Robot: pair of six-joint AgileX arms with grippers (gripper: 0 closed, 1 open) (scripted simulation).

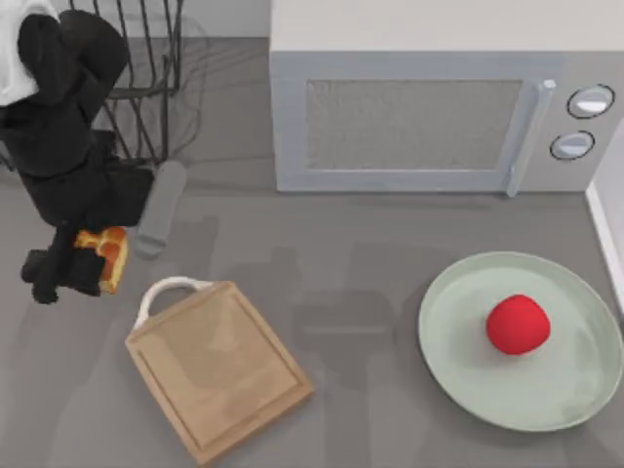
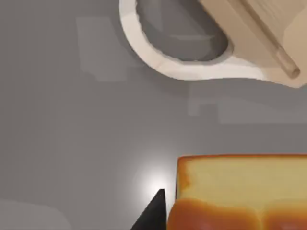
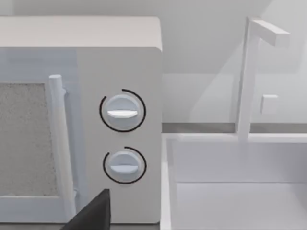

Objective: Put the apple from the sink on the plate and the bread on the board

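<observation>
Carrying the bread (image 1: pixel 105 255), the left gripper (image 1: pixel 83 265) hangs over the left side of the table, its fingers clamped on the small golden block so that the loaf is off the table surface. The board (image 1: pixel 216 369) lies just to the right of the gripper and nearer the front edge, its long axis running diagonally from the white loop handle (image 1: pixel 168 292) at the far left down to the near right corner. That handle end is the part closest to the bread; in the left wrist view the handle (image 2: pixel 177 67) and a corner of the board (image 2: pixel 268 33) sit beyond the bread (image 2: pixel 240 191), with bare table between them. So the coming move, as I judge it, is a short carry rightward and toward the front, past the handle and over the board's flat middle, before letting go.

The apple (image 1: pixel 518 324) already rests on the plate (image 1: pixel 458 361) at the right, so that half looks done. The right gripper faces the microwave (image 3: pixel 120 120) and the sink (image 3: pixel 230 182); whether its fingers are apart or together I cannot tell.
</observation>
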